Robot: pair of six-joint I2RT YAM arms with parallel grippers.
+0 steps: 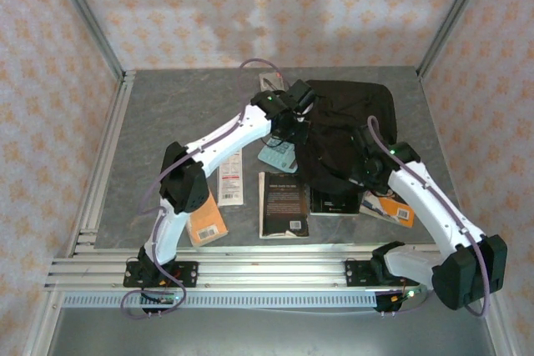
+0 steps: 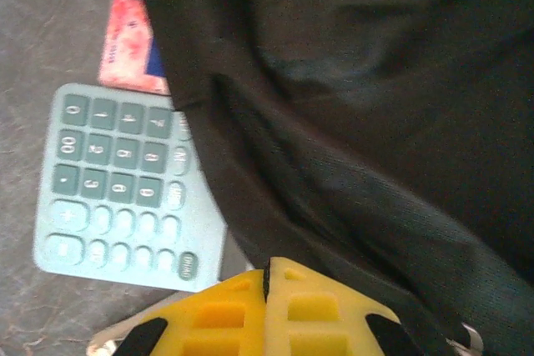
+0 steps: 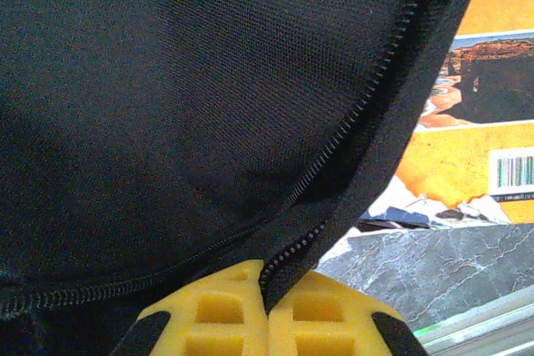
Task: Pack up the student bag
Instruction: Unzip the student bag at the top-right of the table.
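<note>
Right hand [image 3: 265, 271] is clamped on the student bag [image 3: 167, 81] at its zip edge, the fabric rising above it. Left hand [image 2: 267, 277], fingers together, sits over the bag's edge. The thin fabric may slip free, collapsing the opening.

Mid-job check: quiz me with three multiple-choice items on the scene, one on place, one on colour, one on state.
1. The calculator lies: A on a book; B at the student bag's left edge; C in a gripper.
2. Its colour: A red; B black; C pale green.
3. The right gripper is: A shut on the bag's zip edge; B wide open; C shut on a book.
Answers: 1 B, bag fabric overlaps it; 2 C, body and keys are green; 3 A, the zip runs into its closed jaws.
</note>
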